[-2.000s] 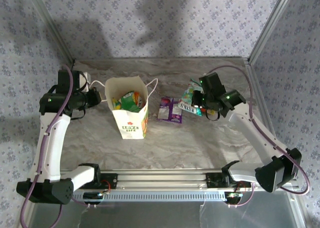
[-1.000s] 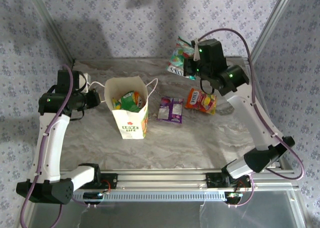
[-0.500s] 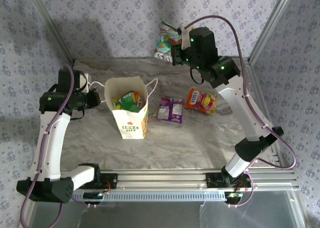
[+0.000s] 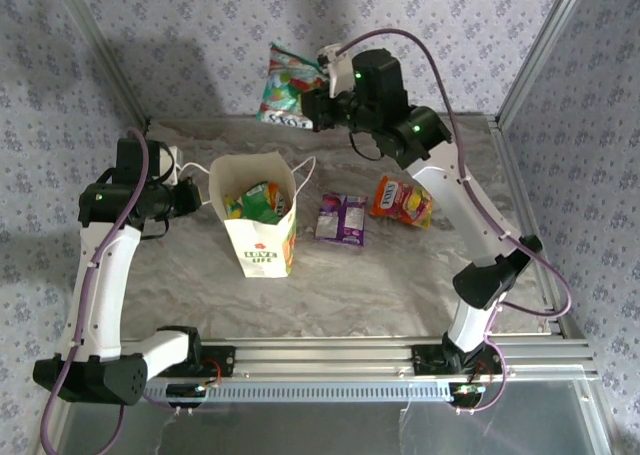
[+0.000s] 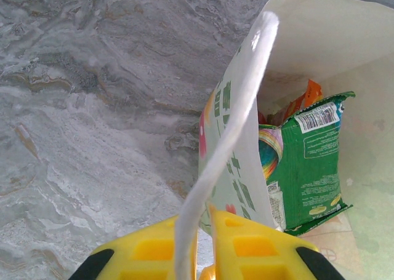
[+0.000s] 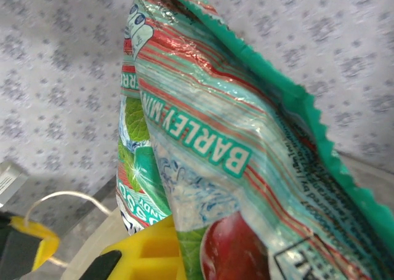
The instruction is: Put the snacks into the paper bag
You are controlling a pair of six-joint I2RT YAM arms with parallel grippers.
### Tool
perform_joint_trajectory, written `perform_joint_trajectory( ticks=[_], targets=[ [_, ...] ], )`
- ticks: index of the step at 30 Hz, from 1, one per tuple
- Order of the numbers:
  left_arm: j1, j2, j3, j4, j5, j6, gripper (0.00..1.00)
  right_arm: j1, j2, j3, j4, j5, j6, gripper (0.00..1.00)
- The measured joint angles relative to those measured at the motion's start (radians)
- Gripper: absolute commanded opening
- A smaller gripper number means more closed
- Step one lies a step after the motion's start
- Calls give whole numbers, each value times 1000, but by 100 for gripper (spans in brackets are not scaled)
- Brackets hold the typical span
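The white paper bag stands upright at centre left, mouth open, with a bright green packet and an orange one inside. My left gripper is part open around the bag's white cord handle, its yellow fingers at the bag's left rim. My right gripper is raised high above the table's back, shut on the teal-green packet, which hangs up and right of the bag's mouth. That teal-green packet looms close in the right wrist view. A purple packet and an orange-yellow packet lie on the table.
The marble-patterned tabletop is walled by patterned panels with metal corner posts. The bag's second cord handle loops off its right rim. A metal rail runs along the near edge by the arm bases.
My right arm lifted the teal-green packet from the table at the right, uncovering the orange-yellow packet, and carried it up and leftward toward the bag. The left arm and bag stayed still.
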Motion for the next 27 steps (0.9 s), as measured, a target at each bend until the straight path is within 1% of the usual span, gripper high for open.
perform_joint_trajectory(
  ticks=[5, 9, 19, 27],
  targets=[
    [0, 0, 0, 0, 0, 3, 14, 39, 36, 0, -1, -82, -5, 8],
    [0, 0, 0, 0, 0, 3, 14, 66, 45, 0, -1, -121, -15, 8],
    [2, 0, 0, 0, 0, 3, 14, 104, 54, 1, -19, -168, -78, 8],
    [11, -3, 0, 0, 0, 3, 14, 123, 85, 1, -78, -190, -125, 8]
  ],
)
